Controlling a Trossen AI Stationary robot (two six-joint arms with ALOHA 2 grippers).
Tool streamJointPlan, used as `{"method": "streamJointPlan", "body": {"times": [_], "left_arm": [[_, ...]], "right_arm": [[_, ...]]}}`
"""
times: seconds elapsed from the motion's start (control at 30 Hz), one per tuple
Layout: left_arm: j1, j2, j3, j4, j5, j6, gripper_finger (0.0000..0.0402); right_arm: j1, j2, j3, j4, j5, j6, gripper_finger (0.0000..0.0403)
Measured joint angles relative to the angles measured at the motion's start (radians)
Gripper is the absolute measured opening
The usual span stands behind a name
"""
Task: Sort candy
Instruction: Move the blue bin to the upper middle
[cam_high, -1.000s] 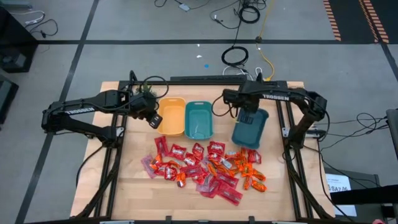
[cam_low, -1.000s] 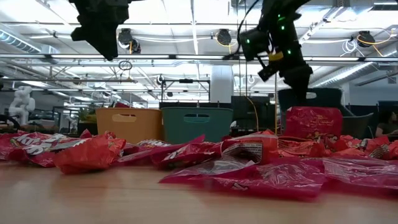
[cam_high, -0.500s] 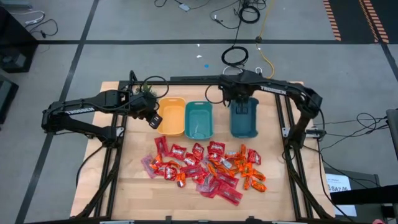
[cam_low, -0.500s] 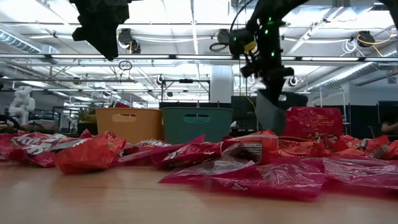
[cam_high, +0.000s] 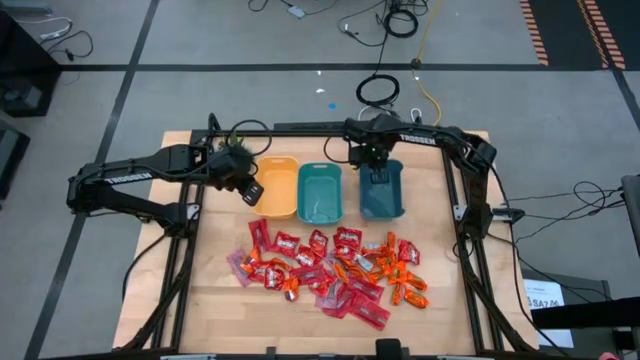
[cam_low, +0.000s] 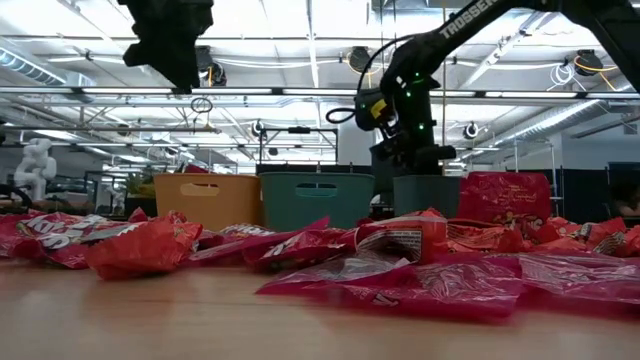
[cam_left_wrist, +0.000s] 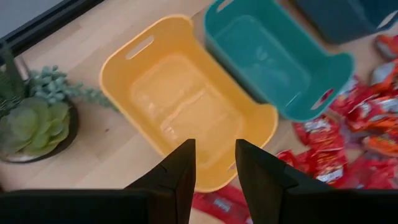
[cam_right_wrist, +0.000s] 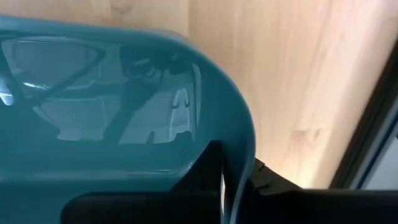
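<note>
The candy (cam_high: 335, 268) lies in a heap of red and orange wrapped pieces on the near half of the wooden table (cam_high: 215, 300). A yellow bin (cam_high: 278, 187) and a teal bin (cam_high: 320, 193) stand side by side behind the candy. Right of them is a dark blue-green bin (cam_high: 384, 192), with my right gripper (cam_high: 375, 165) shut on its far end. My left gripper (cam_high: 250, 195) hovers open over the yellow bin's left rim (cam_left_wrist: 186, 177), nothing between its fingers. My right gripper grips the far short wall of the dark bin at its rim (cam_right_wrist: 244, 134), one finger (cam_right_wrist: 205, 168) inside the bin and one (cam_right_wrist: 261, 175) outside. The fingers come from above, pointing down. The bin stands upright and level (cam_low: 430, 195); candy hides its base in the low view.
A small potted green plant (cam_high: 235, 148) stands at the table's far left, just behind my left gripper. The table's dark frame rails (cam_high: 465, 230) run along its sides. Bare wood lies left of the candy and beyond the dark bin's right side.
My right gripper has carried the dark bin toward the table's left and downward, rolling as it went. The bin, tilted and skewed a second ago, now stands level and parallel beside the teal bin.
</note>
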Motion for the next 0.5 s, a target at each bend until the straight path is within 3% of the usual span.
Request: {"method": "streamJointPlan", "body": {"times": [0.5], "left_arm": [[0.000, 0.000, 0.000, 0.104, 0.006, -0.026, 0.0123]], "right_arm": [[-0.009, -0.020, 0.036, -0.005, -0.007, -0.076, 0.0060]]}}
